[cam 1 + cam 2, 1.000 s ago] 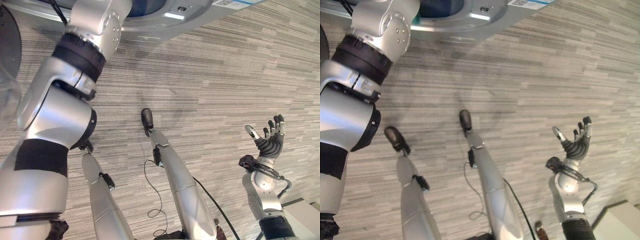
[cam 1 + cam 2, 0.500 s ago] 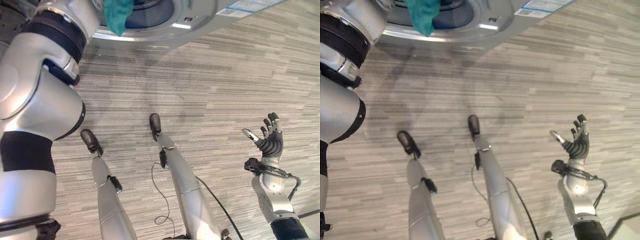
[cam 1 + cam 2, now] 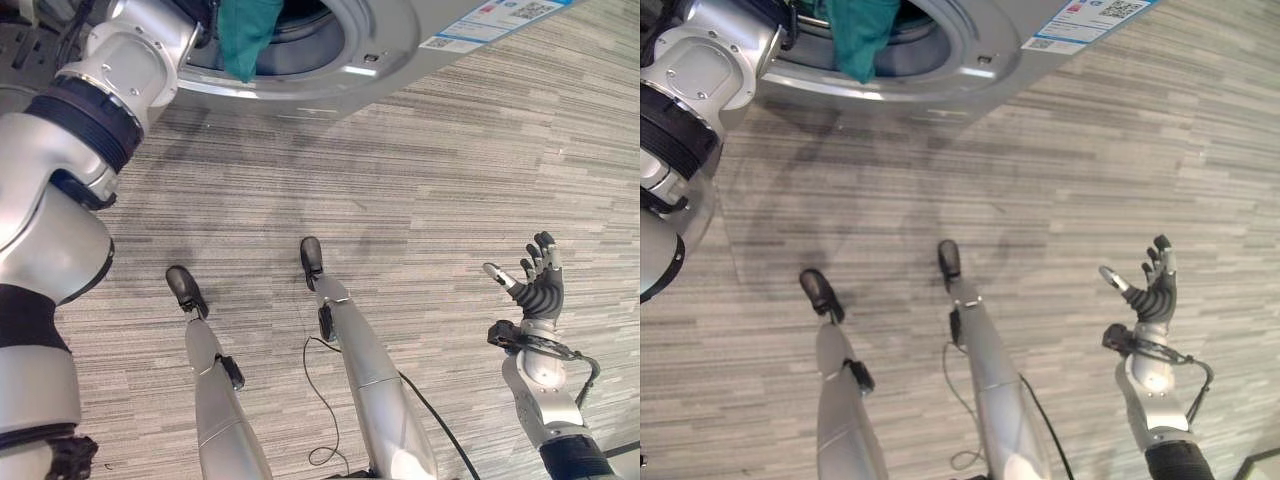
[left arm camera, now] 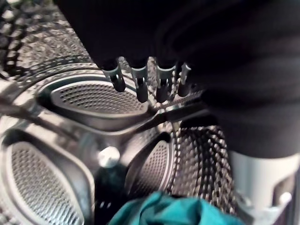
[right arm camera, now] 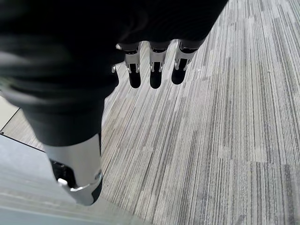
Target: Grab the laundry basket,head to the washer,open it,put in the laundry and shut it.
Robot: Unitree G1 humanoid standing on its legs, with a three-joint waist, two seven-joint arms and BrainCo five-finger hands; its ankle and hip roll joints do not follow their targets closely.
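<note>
The teal laundry (image 3: pixel 247 35) is seen draped over the lower lip of the washer's open port, one fold hanging down outside and the rest lying within; in the left wrist view the same teal cloth (image 4: pixel 176 212) lies at the mouth of the perforated steel drum (image 4: pixel 79 122). The washer (image 3: pixel 400 40) stands with its opening uncovered, so the door is judged to be already open, though the door itself cannot be made out with certainty.

The left hand (image 4: pixel 147 77) is reached into the drum, its fingers extended side by side above the cloth and open, holding nothing; no contact with the laundry can be seen from this view. The right hand (image 3: pixel 538 280) is held well apart from the washer, out over the striped carpet (image 3: pixel 450 200), palm inward with fingers spread and nothing carried.

The step in hand is judged to be the loading of the laundry: the garment is partly in but not yet wholly past the rim. What the next move calls for is that the hanging fold be pushed or drawn deeper into the drum, so that nothing is left across the seal. Only then can the door be swung shut. A fold left on the lip would likely be trapped by the closing door.
</note>
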